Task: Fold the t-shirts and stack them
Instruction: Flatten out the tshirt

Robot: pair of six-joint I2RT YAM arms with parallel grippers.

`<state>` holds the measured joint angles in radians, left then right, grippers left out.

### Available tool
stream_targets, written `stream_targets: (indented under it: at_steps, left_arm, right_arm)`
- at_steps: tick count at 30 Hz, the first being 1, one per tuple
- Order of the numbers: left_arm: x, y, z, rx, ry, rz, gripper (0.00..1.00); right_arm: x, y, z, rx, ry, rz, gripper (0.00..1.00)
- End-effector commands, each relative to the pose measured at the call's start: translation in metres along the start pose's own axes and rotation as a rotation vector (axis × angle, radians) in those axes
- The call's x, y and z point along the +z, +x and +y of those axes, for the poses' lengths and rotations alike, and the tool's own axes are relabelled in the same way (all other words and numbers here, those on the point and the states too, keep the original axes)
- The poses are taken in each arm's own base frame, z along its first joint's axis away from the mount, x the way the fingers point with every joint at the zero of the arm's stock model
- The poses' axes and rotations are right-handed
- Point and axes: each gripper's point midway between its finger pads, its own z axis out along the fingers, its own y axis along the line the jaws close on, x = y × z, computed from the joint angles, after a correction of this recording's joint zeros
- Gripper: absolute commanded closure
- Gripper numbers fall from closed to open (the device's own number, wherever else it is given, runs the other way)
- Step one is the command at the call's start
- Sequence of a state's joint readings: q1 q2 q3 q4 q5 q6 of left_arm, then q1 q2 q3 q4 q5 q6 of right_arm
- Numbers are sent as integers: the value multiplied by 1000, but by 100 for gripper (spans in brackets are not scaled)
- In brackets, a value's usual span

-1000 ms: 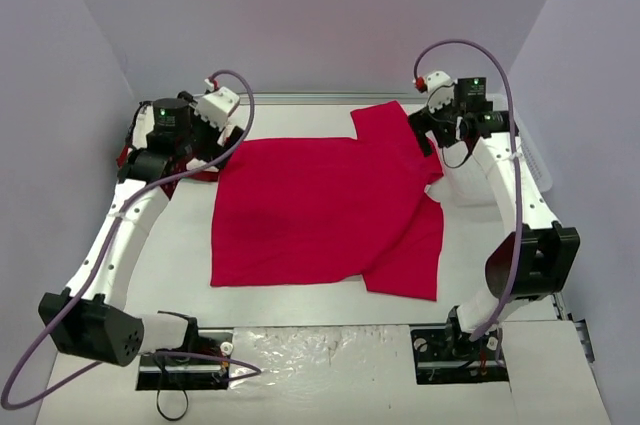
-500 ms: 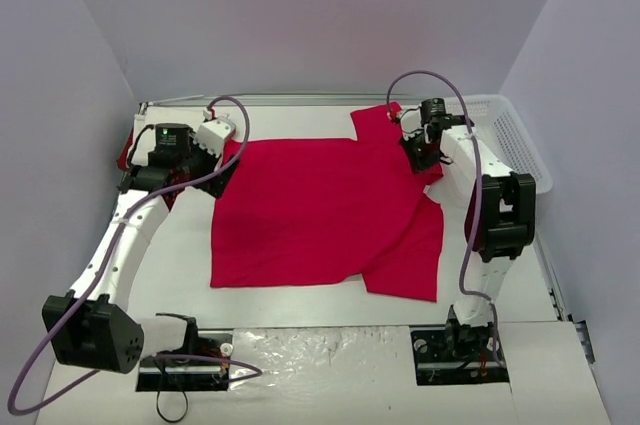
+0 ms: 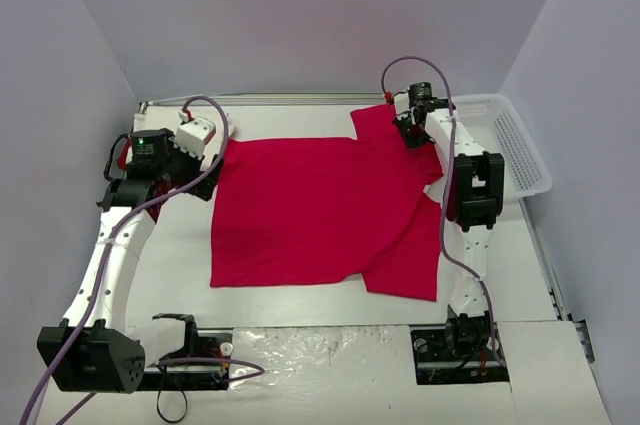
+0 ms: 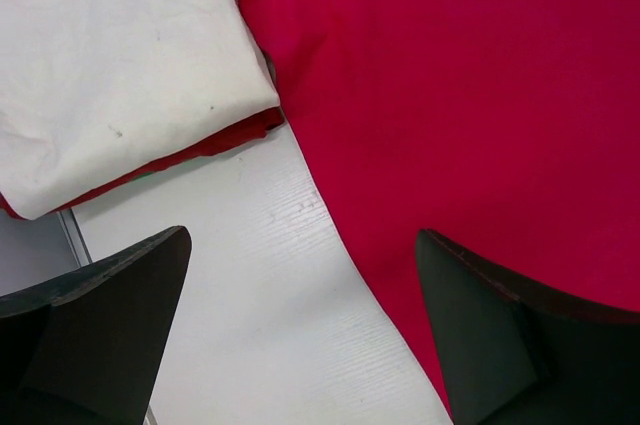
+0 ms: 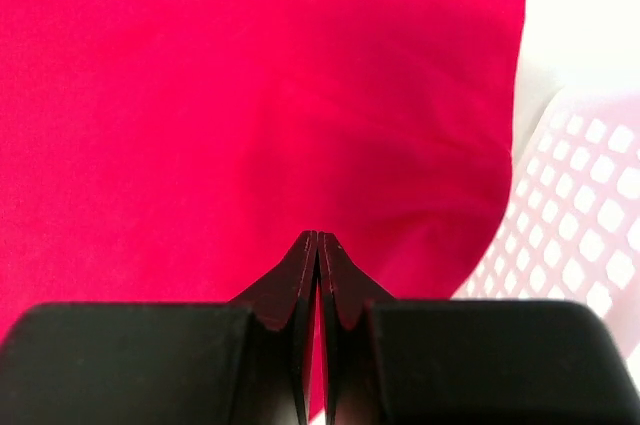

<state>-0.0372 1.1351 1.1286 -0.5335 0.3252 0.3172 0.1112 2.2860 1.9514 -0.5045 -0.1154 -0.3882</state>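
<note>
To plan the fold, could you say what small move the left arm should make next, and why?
Probably lower the left gripper onto the red t-shirt and close: its open fingers straddle the shirt's left edge, while the right gripper is shut over the far sleeve.

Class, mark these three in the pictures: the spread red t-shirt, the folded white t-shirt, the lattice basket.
spread red t-shirt (image 3: 310, 210), top external view, middle of its body.
folded white t-shirt (image 4: 110, 65), left wrist view, its top face.
lattice basket (image 3: 512, 145), top external view, its lattice wall.
</note>
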Motion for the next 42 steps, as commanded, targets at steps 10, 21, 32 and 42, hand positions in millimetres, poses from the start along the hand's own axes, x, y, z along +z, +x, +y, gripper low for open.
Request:
stream_targets:
  at_steps: [10,21,32,42]
  left_arm:
    - [-4,-5,0,-35,16,-50,6]
    - [-6,-5,-2,-31,22,-55,6]
    - [-6,-3,-3,-28,20,-59,6]
    - [13,3,-8,-56,69,-46,6]
  right_arm:
    - [17,10,-39,47,142,81,100]
    - [13,6,-67,61,184,68,100]
    - [16,20,-71,68,166,94,100]
    - [7,24,-25,25,39,91,100]
